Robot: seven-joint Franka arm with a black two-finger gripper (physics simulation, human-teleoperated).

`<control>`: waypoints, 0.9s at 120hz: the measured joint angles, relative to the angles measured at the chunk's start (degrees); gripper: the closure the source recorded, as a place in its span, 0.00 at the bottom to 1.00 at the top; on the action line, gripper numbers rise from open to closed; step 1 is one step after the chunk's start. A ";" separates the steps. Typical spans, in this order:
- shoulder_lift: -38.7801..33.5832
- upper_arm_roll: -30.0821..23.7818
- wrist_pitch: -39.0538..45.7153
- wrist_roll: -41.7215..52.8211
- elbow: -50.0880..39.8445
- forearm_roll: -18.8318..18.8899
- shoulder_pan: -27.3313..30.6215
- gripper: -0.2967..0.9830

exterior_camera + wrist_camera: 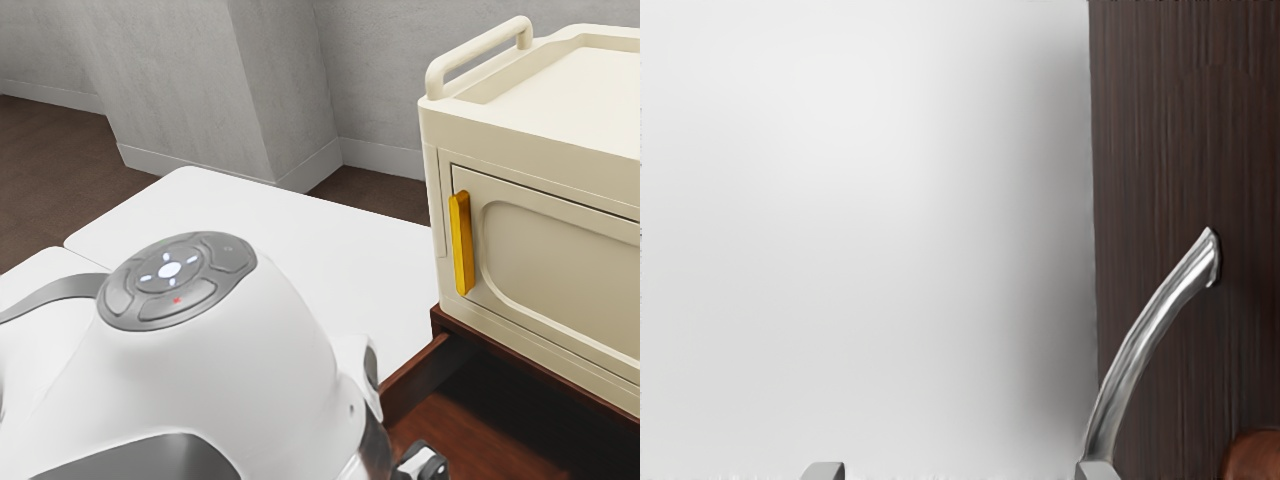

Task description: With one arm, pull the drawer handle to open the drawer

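At the exterior view's lower edge, a small part of my gripper (pixel 425 465) shows beyond the white arm. The reddish-brown wooden drawer (pixel 408 376) stands out from under the cream cabinet, with its side wall and shadowed inside visible. In the wrist view my gripper (pixel 960 472) is open, with its two fingertips wide apart. A curved silver handle (pixel 1148 325) is fixed to the dark wooden front (pixel 1175 130). Its lower end passes behind one fingertip, and I cannot tell whether they touch. The handle's other end is beyond that finger, outside the gap.
A cream cabinet (pixel 540 140) with a yellow handle (pixel 461 245) stands above the drawer. A white surface (pixel 300 240) lies beyond the arm, with a grey wall (pixel 370 70) behind. A rounded reddish-brown thing (pixel 1255 457) is near the silver handle.
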 joint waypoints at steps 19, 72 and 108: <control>-0.65 0.12 -1.38 -0.08 0.22 0.00 -0.28 0.58; 20.04 34.08 -26.88 21.95 43.56 8.04 2.97 0.33; 27.05 35.95 -26.05 58.08 42.76 13.23 17.13 0.27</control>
